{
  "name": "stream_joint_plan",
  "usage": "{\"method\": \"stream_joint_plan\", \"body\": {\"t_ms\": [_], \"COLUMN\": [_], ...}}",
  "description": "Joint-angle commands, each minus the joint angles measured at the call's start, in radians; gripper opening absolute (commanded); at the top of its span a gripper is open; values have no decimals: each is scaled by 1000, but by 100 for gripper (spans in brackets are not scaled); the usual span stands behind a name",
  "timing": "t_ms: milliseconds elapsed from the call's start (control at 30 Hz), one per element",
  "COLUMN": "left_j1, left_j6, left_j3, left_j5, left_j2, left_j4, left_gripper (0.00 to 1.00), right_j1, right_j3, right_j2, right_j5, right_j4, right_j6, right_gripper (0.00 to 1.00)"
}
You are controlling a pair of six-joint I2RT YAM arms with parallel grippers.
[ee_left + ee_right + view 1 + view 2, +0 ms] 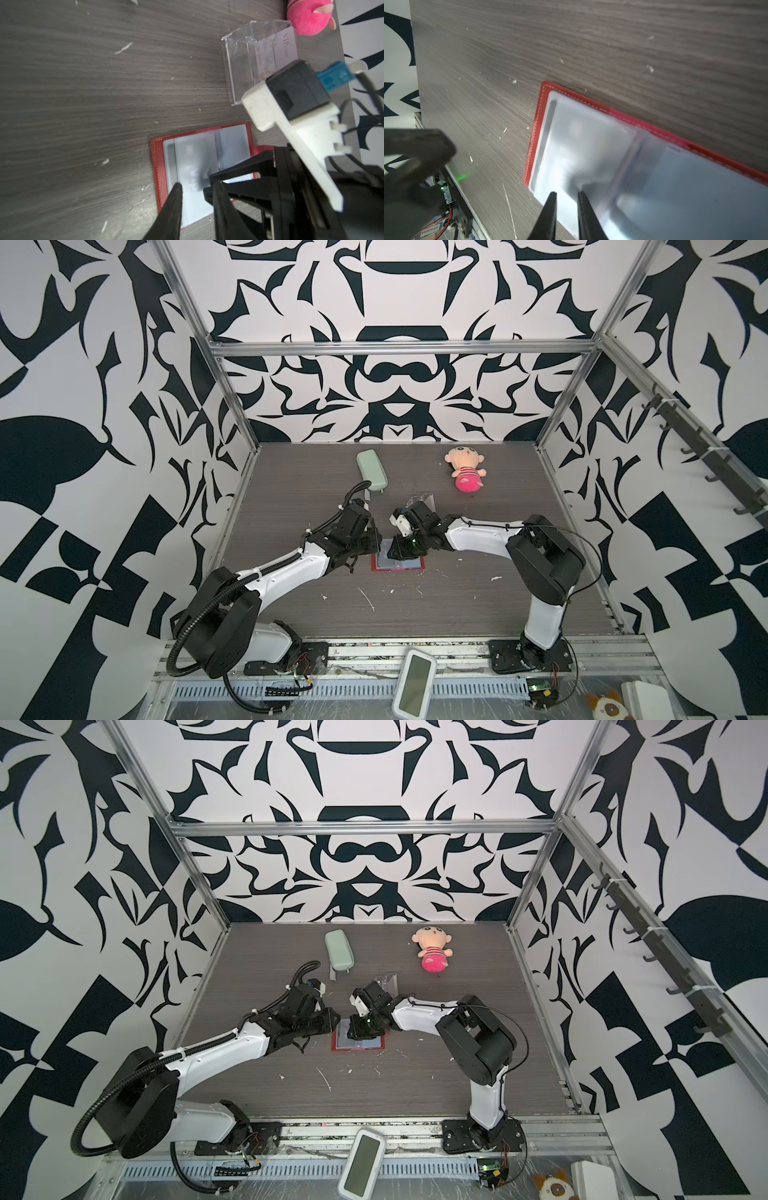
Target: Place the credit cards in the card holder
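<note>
The card holder [398, 568] lies open and flat on the surface [83, 104], red cover down and clear sleeves [232, 143] facing up. Both my pincers hover right over it. The left pincer [197, 187] has its jaws apart with nothing between them. The right pincer [567, 194] shows a narrow gap and grips nothing that I can see. A pale card [287, 44] with "VIP" lettering stands in the clear box [239, 62] near the holder. A dark shape shows behind one frosted sleeve; I cannot tell whether it is a card.

I expect the card to be light, stiff and slick, so I would pinch it across its flat faces near the exposed edge and squeeze gently so that it does not shoot out. The sleeves look thin and floppy, and the holder looks light enough to slide. I judge that one pincer must pin the cover or lift a sleeve mouth while the other feeds the card in straight.
</note>
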Motion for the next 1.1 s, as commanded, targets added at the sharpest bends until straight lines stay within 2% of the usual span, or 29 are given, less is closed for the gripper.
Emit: {"method": "stream_joint_plan", "body": {"t_ms": [0, 233, 500, 800, 1067], "left_j1": [-3, -3, -3, -1, 20], "left_j6": [13, -10, 15, 69, 102], "left_j3": [3, 29, 75, 225, 467], "left_j5": [66, 112, 38, -1, 69], "left_j2": [69, 172, 154, 148, 342], "left_j4": [3, 19, -93, -175, -216], "left_gripper": [25, 22, 21, 32, 42], "right_j1": [3, 3, -5, -120, -262], "right_j3": [32, 12, 5, 7, 65], "right_j2": [-10, -80, -196, -313, -314], "right_j5": [13, 91, 261, 292, 280], "right_j4": [-13, -24, -116, -217, -324], "right_j6": [-6, -14, -39, -89, -155], "right_gripper": [22, 21, 21, 21, 22]}}
